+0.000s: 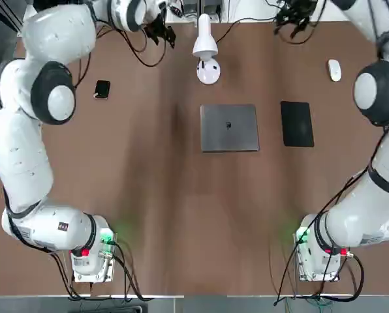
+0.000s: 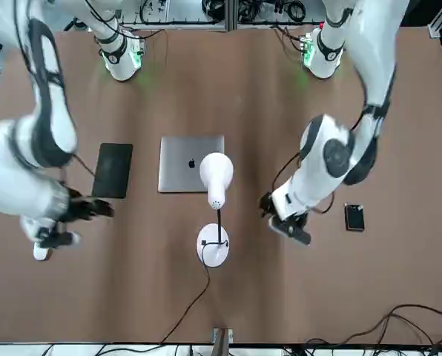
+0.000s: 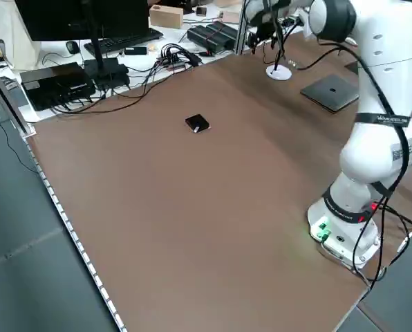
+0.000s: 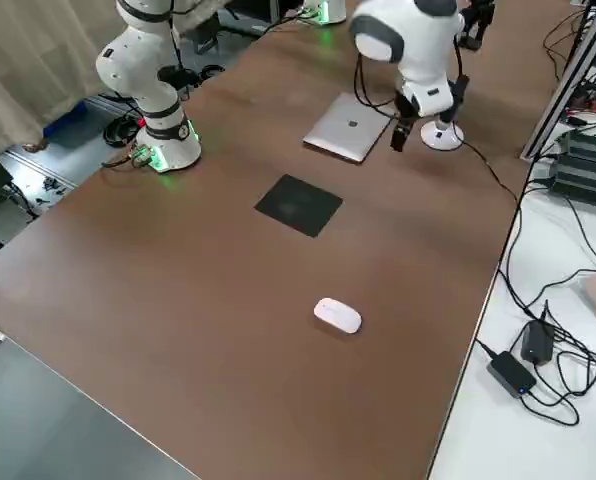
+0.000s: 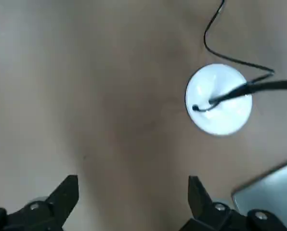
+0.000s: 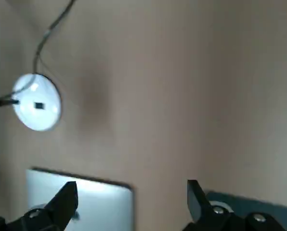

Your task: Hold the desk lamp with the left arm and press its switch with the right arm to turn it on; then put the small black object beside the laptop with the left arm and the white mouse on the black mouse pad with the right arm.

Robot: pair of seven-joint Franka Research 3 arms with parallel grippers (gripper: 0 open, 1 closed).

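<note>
Lamp head (image 1: 204, 45) hiding its neck, right gripper (image 1: 297, 25) cropped overhead

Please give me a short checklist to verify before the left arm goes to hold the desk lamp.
1. Left pincer open, empty: ok.
2. Right pincer open, empty: ok.
3. Desk lamp upright beyond the laptop: ok.
4. Left pincer at the lamp: not ok, it is beside the lamp, apart from it.
5. Lamp lit: cannot tell.
6. White mouse and small black object untouched on the table: ok.
</note>
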